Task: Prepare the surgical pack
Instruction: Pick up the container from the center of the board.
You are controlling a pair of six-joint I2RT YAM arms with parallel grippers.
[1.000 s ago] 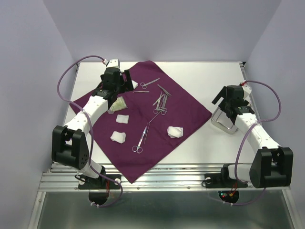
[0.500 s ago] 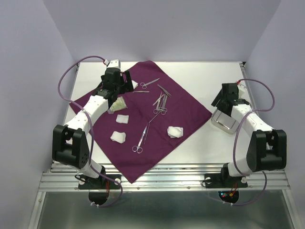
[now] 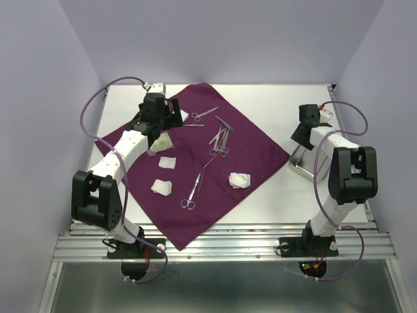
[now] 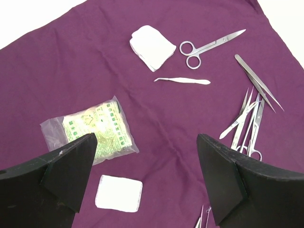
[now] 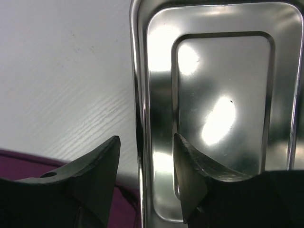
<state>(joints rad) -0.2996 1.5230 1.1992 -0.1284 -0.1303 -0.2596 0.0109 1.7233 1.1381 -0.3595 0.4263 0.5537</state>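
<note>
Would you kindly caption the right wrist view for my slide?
Right pincer straddling the rim of the steel tray, one finger inside, one outside over the white table.

Take the purple cloth (image 3: pixel 260 149) as your reference. Its near corner is bare, so you can pass there. Toward its far corner the steel instruments (image 3: pixel 220 140) lie crowded together. Gauze wads (image 3: pixel 239 180) and long forceps (image 3: pixel 195 188) occupy its middle. The left arm (image 3: pixel 127 147) covers its left side. The steel tray (image 3: pixel 301 169) stands just beside its right corner.
</note>
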